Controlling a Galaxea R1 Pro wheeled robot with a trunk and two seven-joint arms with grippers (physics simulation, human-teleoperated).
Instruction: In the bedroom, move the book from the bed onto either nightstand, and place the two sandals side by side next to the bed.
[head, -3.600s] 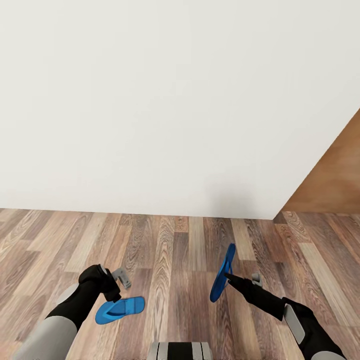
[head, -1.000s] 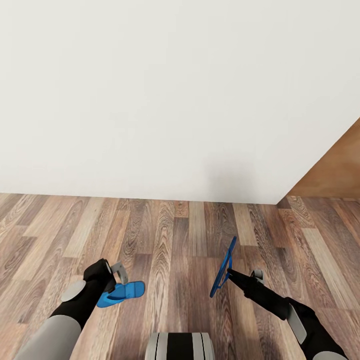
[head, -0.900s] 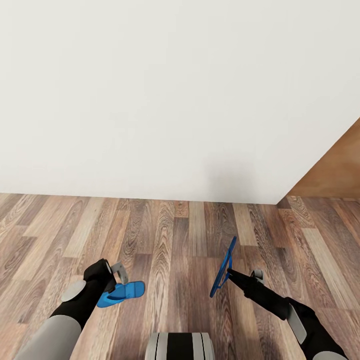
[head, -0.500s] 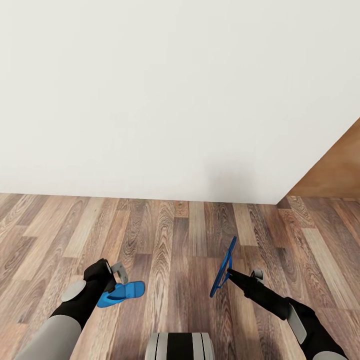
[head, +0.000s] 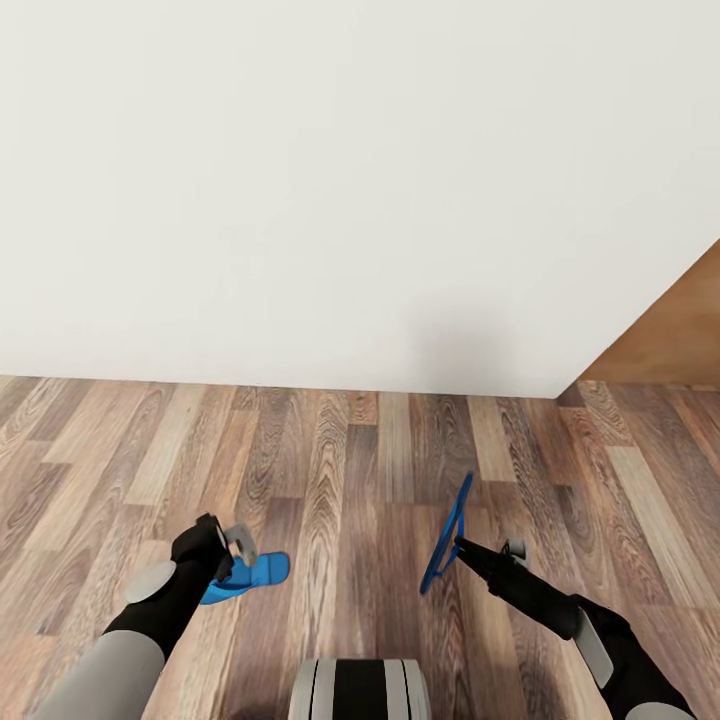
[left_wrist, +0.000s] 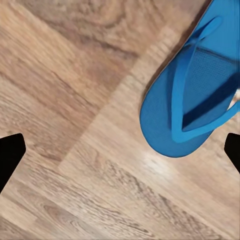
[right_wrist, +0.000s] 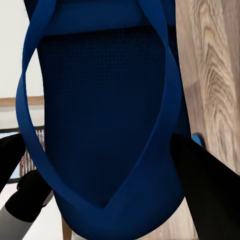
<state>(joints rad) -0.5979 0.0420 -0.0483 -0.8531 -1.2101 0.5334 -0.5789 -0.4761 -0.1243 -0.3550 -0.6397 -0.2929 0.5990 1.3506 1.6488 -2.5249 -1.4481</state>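
Observation:
One bright blue sandal (head: 258, 572) lies flat on the wood plank floor (head: 350, 480), strap side up. My left gripper (head: 232, 548) hovers just over its toe end, open; in the left wrist view its dark fingertips (left_wrist: 10, 155) stand wide apart and the sandal (left_wrist: 195, 95) lies off to one side on the planks. The second sandal (head: 450, 530) hangs on edge above the floor, with my right gripper (head: 462, 547) shut on it. The right wrist view has that sandal (right_wrist: 105, 90) close up between the fingers (right_wrist: 205, 195). The book, the bed and the nightstand are out of view.
A plain white wall (head: 300, 200) stands close ahead and meets the floor across the middle of the head view. A brown wooden surface (head: 670, 340) angles in at the right. My base (head: 360, 690) is at the bottom edge.
The head view has shifted a little, and the wall's foot now sits higher. My left gripper has edged forward over the flat sandal. The right arm and its sandal have hardly moved.

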